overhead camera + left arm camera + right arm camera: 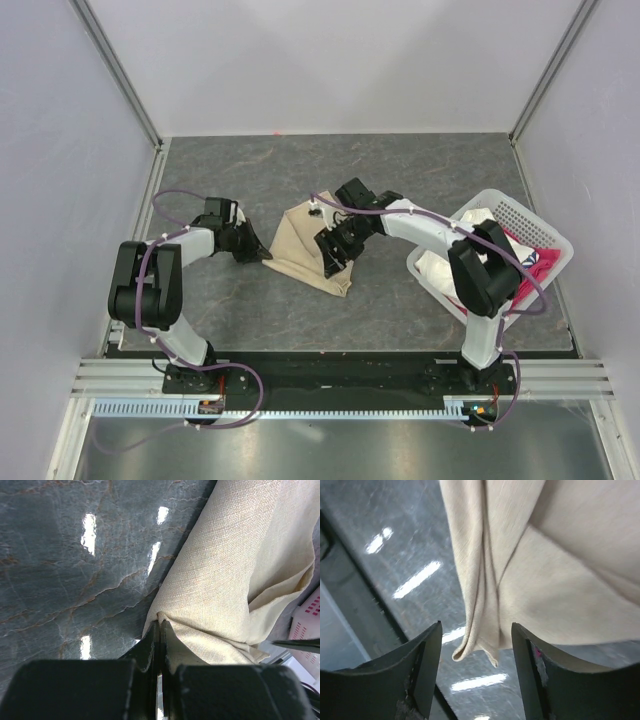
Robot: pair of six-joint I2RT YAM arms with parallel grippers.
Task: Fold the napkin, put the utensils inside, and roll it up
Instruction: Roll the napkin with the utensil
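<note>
The beige napkin [300, 250] lies bunched in a rough triangle on the grey table. My left gripper [262, 256] is shut on its left corner. In the left wrist view, the cloth [235, 570] is pinched at the tips of that gripper [161, 623]. My right gripper [331, 262] stands open over the napkin's near right part. In the right wrist view, a folded corner of the cloth [480, 640] hangs loose between the spread fingers [476, 627] and touches neither. The utensils are out of view.
A white perforated basket [520, 215] sits at the right, behind the right arm. It holds a white cloth [437, 268] and a pink-red cloth [522, 250]. Grey walls with metal rails close in the table at the back and both sides.
</note>
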